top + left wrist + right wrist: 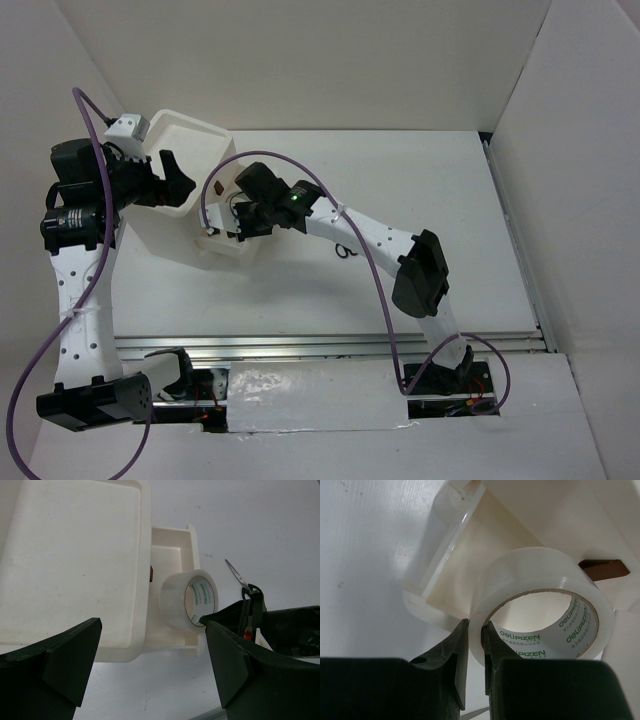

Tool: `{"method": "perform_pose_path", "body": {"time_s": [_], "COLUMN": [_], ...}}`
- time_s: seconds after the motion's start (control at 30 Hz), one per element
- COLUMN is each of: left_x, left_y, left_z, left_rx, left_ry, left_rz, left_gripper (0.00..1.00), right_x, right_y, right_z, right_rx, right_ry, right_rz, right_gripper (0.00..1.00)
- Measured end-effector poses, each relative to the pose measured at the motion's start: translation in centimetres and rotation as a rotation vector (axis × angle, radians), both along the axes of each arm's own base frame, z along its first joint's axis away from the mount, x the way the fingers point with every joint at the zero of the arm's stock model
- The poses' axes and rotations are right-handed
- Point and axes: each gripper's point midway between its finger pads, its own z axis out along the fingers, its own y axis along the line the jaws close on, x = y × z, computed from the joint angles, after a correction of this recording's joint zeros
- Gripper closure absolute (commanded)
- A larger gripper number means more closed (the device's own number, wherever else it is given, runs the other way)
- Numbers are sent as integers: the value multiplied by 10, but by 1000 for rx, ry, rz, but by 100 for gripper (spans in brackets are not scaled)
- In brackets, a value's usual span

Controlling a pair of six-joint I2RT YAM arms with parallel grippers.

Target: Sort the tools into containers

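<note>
Tape roll [540, 580] pinched over the open drawer [485, 535]
The right gripper [475, 630], nearly shut, grips the roll's wall at the drawer jutting from the cabinet [75, 565]. The left gripper [152, 630] gapes empty beside the cabinet. Released on edge, the roll may escape over the shallow rim.

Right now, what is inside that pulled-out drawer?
A tape roll, pinched by the right gripper, in or just over it. Nothing else shows in the drawer; the floor beneath the roll is covered.
</note>
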Motion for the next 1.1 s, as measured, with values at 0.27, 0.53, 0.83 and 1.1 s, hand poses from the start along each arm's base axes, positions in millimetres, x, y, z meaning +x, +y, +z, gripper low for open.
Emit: {"method": "perform_pose_path", "body": {"time_s": [0.27,0.53,0.83,1.1], "left_x": [-1,-1,-1,4], "left_y": [-2,-4,-1,-2], "left_z": [-11,-10,-11,-7], "left_rx": [-41,-50,-53,-67], "left_ry": [31,28,29,4], "left_rz": [-12,-23,-17,-17], "left_gripper": [1,1,1,1], "right_x": [16,23,22,17], "right_y": [10,22,29,29], "right_z": [-12,-25,-20,24], "right_rx": [12,0,19,112], "right_ry": [-29,-15,-19,-42], "right_rz": [-5,9,-14,-34], "right_gripper": [95,59,35,36]}}
